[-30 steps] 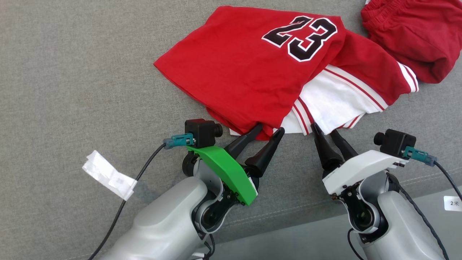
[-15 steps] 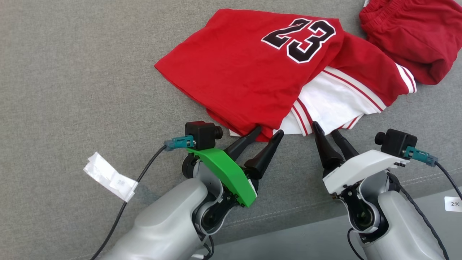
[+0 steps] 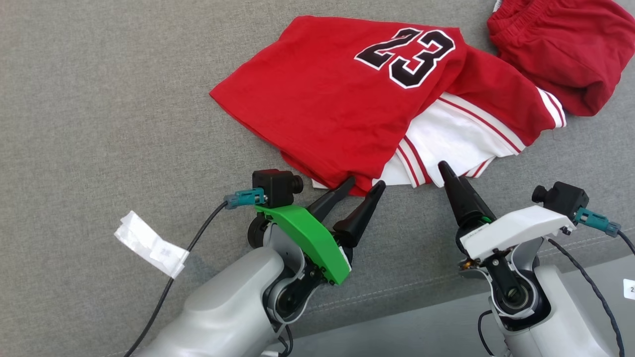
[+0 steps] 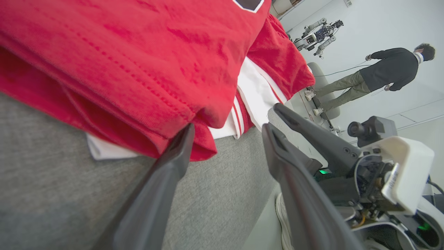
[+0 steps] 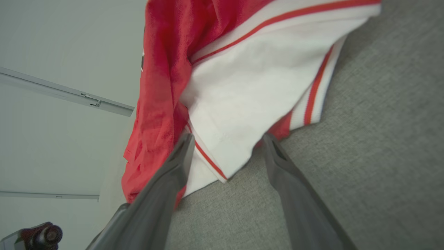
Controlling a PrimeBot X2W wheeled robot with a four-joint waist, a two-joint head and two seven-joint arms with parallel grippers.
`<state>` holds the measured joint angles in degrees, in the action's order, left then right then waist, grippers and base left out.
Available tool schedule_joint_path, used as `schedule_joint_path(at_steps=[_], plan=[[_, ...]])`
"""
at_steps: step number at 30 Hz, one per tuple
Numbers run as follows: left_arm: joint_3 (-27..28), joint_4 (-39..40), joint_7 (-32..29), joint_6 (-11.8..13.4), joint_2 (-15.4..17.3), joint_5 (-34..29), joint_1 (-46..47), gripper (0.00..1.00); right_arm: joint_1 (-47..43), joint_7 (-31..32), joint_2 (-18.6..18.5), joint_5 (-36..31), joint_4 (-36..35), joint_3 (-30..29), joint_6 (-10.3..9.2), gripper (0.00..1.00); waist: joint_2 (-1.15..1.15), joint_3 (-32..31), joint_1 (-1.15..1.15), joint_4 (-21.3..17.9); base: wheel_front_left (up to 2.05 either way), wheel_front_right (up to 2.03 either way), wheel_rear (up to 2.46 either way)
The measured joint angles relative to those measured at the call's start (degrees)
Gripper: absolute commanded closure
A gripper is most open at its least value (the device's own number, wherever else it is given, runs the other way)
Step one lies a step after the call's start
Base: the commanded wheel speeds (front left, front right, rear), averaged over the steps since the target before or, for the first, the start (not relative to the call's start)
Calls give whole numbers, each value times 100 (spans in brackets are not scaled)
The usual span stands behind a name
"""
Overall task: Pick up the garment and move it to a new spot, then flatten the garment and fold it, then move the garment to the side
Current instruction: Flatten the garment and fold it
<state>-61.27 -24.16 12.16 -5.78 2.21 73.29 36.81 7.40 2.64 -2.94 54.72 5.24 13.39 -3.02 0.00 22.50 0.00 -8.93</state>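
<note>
Left hand and right hand sat low over the grey surface, fingers spread, gripping nothing, tips converging on the near hem of the red jersey. Jersey lay rumpled mid-surface, long axis near-left to far-right, "23" at the far end.

Grey woven fabric covers the bench; beyond it are white walls, a pale floor and a standing person.

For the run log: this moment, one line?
left gripper open at red number-23 garment edge; right gripper open at white panel; nothing held
</note>
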Motion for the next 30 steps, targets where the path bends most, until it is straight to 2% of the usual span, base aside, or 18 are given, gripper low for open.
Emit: schedule_joint_path(at_steps=[8, 9, 10, 11, 12, 13, 30], plan=[[-74, -11, 0, 0, 1, 59, 66, 0, 14, 43, 12, 233, 70, -53, 16, 0, 0, 23, 0, 48, 0, 0, 0], [-80, -13, 1, 0, 1, 66, 71, 0, 18, 43, 12, 234, 75, -53, 18, 14, 0, 25, 0, 57, 0, 0, 0], [-86, -14, 1, 0, 1, 67, 75, 0, 22, 43, 12, 236, 79, -52, 32, 33, 0, 27, 0, 67, 0, 0, 0], [-91, -19, 1, 0, 1, 67, 77, 0, 27, 43, 12, 244, 83, -49, 43, 53, 0, 28, 0, 76, 0, 0, 0], [-94, -34, 20, 0, 0, 67, 81, 0, 34, 43, 12, 283, 98, -48, 44, 86, 0, 29, 0, 92, 0, 0, 0], [-97, -40, 36, 0, -4, 68, 81, 0, 34, 43, 13, 294, 108, -47, 48, 100, 0, 28, 0, 98, 0, 0, 0], [-131, -103, 63, 10, -9, 136, 113, 0, 112, -60, 14, 433, 69, -58, 148, 100, 0, 4, 0, 35, 0, 0, 0]])
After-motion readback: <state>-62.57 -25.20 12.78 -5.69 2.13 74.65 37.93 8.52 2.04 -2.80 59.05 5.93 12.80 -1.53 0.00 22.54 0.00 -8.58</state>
